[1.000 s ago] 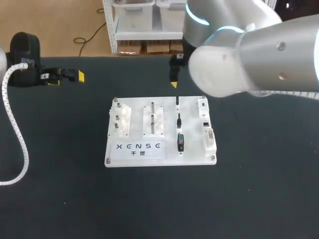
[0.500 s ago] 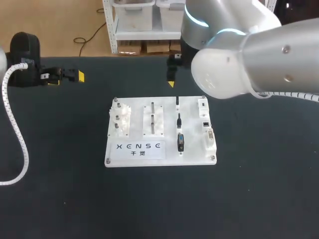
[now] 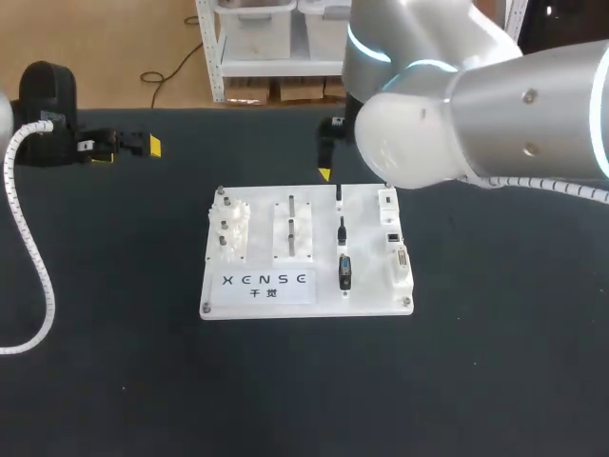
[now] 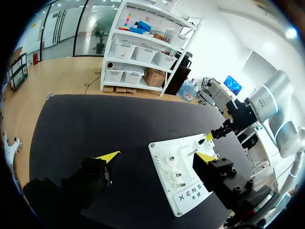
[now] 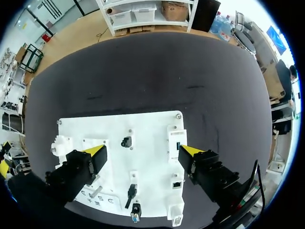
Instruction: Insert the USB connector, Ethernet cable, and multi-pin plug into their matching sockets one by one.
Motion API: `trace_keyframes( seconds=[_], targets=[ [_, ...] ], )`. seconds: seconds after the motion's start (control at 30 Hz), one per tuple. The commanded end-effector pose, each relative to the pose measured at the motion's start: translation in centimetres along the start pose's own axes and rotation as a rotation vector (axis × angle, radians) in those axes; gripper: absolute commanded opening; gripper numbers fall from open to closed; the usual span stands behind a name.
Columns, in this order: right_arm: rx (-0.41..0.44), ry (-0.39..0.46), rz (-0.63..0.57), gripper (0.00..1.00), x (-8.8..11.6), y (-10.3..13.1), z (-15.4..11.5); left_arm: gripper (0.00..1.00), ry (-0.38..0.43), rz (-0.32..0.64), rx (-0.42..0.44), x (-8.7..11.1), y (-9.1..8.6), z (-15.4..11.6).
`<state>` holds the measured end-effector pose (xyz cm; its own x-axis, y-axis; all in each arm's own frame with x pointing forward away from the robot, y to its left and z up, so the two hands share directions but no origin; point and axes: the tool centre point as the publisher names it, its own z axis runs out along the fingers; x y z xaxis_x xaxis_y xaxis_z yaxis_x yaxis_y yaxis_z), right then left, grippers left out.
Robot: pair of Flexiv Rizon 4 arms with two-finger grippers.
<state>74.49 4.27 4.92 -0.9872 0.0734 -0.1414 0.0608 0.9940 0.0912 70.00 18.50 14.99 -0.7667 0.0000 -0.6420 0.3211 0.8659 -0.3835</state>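
Right wrist view: right gripper [image 5: 141,150], jaws wide, hangs over board [image 5: 143,124], likely to straddle USB connector [image 5: 126,141]; left gripper [image 4: 157,156], wide too, parked aside.

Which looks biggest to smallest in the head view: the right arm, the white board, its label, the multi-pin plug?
1. right arm: it looks largest, but it is nearest the camera, so its true rank is unsure
2. board
3. label
4. multi-pin plug
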Motion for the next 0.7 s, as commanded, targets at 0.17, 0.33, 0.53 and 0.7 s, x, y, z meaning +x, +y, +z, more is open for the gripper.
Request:
trace_keyframes(
  seconds=[0.17, 0.33, 0.53, 0.7],
  targets=[
    [0.086, 0.051, -0.003, 1.0, -1.1, 1.4, 1.8, 1.0, 0.0, 0.0, 0.0, 0.0, 0.0, 0.0],
    [0.107, 0.052, -0.009, 0.7, -0.8, 1.4, 2.5, 1.0, 0.0, 0.0, 0.0, 0.0, 0.0, 0.0],
    [0.132, 0.053, -0.029, 0.4, -0.1, 1.3, 2.9, 1.0, 0.0, 0.0, 0.0, 0.0, 0.0, 0.0],
    [0.14, 0.06, -0.038, 0.29, 0.2, 1.3, 3.1, 1.0, 0.0, 0.0, 0.0, 0.0, 0.0, 0.0]
  ],
)
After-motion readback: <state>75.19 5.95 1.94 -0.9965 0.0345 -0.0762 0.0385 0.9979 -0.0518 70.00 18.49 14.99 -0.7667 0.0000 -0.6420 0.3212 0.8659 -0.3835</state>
